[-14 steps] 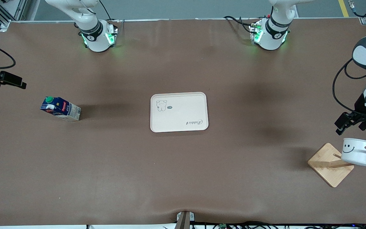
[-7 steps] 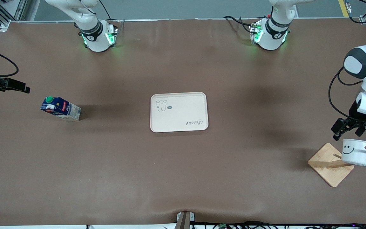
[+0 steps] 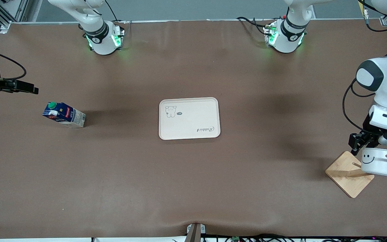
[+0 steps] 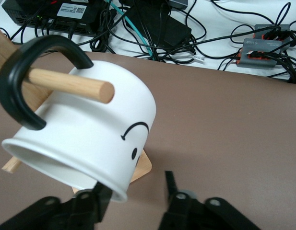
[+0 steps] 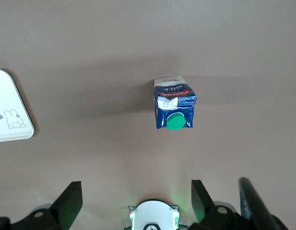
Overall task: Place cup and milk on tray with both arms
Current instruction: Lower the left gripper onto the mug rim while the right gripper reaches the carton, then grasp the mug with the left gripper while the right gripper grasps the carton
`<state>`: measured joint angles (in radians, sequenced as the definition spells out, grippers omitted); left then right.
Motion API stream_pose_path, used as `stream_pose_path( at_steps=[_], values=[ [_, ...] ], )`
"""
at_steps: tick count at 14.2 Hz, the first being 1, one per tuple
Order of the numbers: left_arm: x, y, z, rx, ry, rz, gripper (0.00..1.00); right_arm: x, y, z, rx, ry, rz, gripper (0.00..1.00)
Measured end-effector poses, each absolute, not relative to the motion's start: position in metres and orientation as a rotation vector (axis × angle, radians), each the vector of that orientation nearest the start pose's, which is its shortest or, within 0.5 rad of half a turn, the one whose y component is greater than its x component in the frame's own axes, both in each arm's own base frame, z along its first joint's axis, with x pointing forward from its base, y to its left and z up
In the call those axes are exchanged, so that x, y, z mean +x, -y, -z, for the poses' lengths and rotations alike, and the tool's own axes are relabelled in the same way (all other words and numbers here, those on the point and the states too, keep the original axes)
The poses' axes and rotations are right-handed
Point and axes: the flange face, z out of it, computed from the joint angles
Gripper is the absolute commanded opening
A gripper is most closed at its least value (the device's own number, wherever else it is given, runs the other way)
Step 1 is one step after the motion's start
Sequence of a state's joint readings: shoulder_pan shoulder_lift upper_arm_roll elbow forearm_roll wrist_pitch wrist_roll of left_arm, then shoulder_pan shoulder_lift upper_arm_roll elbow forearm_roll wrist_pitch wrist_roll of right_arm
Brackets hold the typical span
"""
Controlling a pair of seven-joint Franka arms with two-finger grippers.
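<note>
Left gripper (image 3: pixel 364 143) lowered onto cup (image 3: pixel 377 161) hanging on rack peg (image 4: pixel 71 84), fingers straddling the rim, not yet clamped. Right gripper (image 5: pixel 133 201) open, nearer milk (image 3: pixel 64 114); tray (image 3: pixel 189 118) bare.

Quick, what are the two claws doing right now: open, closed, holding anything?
Left gripper: at the cup on the wooden rack, fingers either side of its rim, not yet shut.
Right gripper: open, empty, above the milk.

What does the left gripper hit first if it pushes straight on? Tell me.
Most likely the cup: the left gripper points at its rim, one finger already at the wall. The cup hangs on the wooden rack.
</note>
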<state>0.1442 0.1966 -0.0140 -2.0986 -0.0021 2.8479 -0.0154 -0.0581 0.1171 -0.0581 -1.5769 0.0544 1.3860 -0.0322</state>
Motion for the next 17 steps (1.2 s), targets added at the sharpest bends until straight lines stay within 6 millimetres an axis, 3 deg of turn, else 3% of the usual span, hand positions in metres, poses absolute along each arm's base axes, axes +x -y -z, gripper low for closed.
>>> stream_pose_path(
  at_steps=[1,7,12,17],
  values=[
    [0.611,-0.081,-0.389,-2.986,0.205,0.849,0.0,0.562,0.056,-0.534,-3.029,-0.124,-0.49,1.0],
    [0.612,-0.08,-0.39,-2.973,0.113,0.852,0.0,0.573,0.06,-0.486,-2.997,-0.136,-0.64,1.0],
    [0.613,-0.047,-0.407,-2.992,0.056,0.884,0.0,0.579,0.057,-0.463,-2.983,-0.126,-0.7,1.0],
    [0.597,-0.012,-0.434,-3.09,0.27,0.713,0.0,0.589,0.063,-0.428,-3.018,-0.143,-0.59,1.0]
  ],
)
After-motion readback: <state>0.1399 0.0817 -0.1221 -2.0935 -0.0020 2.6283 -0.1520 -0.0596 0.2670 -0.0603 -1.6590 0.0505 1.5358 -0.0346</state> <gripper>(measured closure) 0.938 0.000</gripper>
